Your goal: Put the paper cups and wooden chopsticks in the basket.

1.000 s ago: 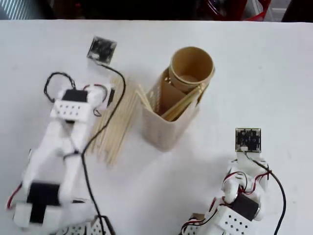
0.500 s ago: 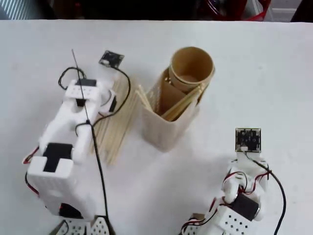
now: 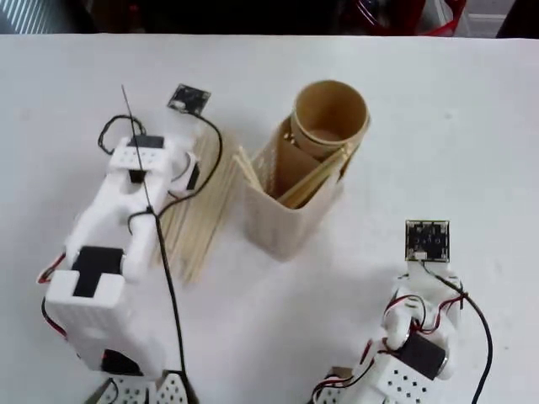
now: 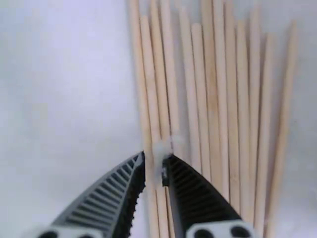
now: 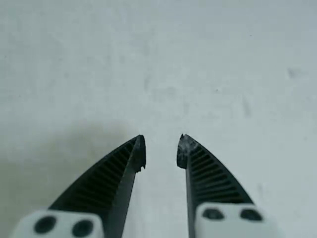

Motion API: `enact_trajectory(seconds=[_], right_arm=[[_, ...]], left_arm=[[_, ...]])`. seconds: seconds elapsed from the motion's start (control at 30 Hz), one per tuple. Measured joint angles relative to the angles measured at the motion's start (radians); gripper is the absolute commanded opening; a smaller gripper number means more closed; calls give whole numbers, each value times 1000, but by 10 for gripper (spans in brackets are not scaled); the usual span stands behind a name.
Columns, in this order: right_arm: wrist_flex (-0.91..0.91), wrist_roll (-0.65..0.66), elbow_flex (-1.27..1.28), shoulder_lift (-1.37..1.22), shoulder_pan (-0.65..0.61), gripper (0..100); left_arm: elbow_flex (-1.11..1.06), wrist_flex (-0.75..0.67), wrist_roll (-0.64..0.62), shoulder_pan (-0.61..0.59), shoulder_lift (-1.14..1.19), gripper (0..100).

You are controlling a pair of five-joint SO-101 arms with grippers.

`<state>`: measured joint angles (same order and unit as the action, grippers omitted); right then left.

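High view: basket (image 3: 290,215) stood mid-counter (image 3: 438,101); paper cup (image 3: 330,118) seated in its far end, stowed chopsticks (image 3: 313,183) leaned inside beside cup. Loose chopsticks (image 3: 194,240) laid flat left of basket, left arm (image 3: 118,219) held over them. Right arm (image 3: 417,337) parked near-right of basket.
Left wrist view: left end effector (image 4: 155,161) clamped on loose chopsticks near row's edge.
Right wrist view: right end effector (image 5: 161,148) tips slightly apart, nothing held, bare counter beneath.
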<state>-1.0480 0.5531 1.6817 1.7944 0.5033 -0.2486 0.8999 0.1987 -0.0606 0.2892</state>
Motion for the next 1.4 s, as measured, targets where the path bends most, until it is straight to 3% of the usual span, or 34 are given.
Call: enact_trajectory(seconds=[0.8,1.0,1.4], right_arm=[[0,0,0,0,0,114],[0,0,0,0,0,114],[0,0,0,0,0,114]], left_arm=[[-2,-63,0,-38,6,81],[-2,-63,0,-28,6,143],[15,-38,0,-15,72,116]])
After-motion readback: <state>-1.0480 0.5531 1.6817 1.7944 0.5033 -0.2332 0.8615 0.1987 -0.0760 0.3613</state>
